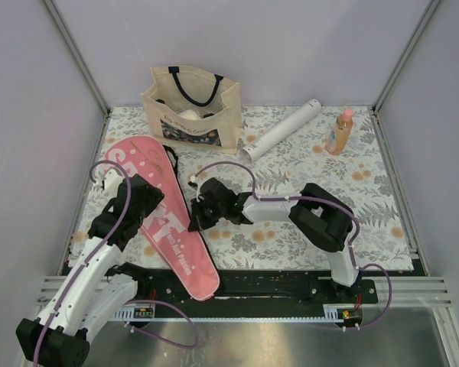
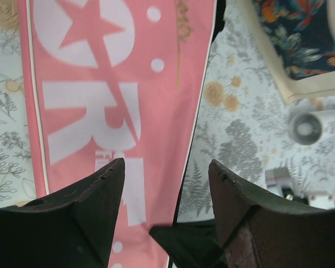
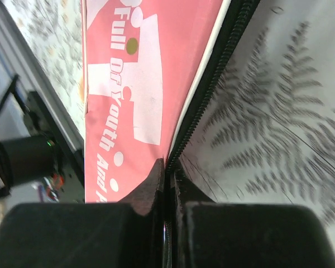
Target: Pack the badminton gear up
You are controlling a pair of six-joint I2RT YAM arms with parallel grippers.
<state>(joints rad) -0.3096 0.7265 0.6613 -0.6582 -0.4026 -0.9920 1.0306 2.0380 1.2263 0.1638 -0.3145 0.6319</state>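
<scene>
Right wrist view: I held the right gripper (image 3: 167,164) pinched on the zipper (image 3: 212,78) of the case (image 3: 156,56), likely for zipping; left gripper (image 2: 166,164) hung open above.

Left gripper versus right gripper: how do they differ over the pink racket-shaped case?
The black left gripper is open; the black right gripper is shut. The left's gap straddles the edge of the pink racket-shaped fabric case beside the big white letters; the right's tips meet at the black zip by the small print. Both point down at that same edge.
</scene>
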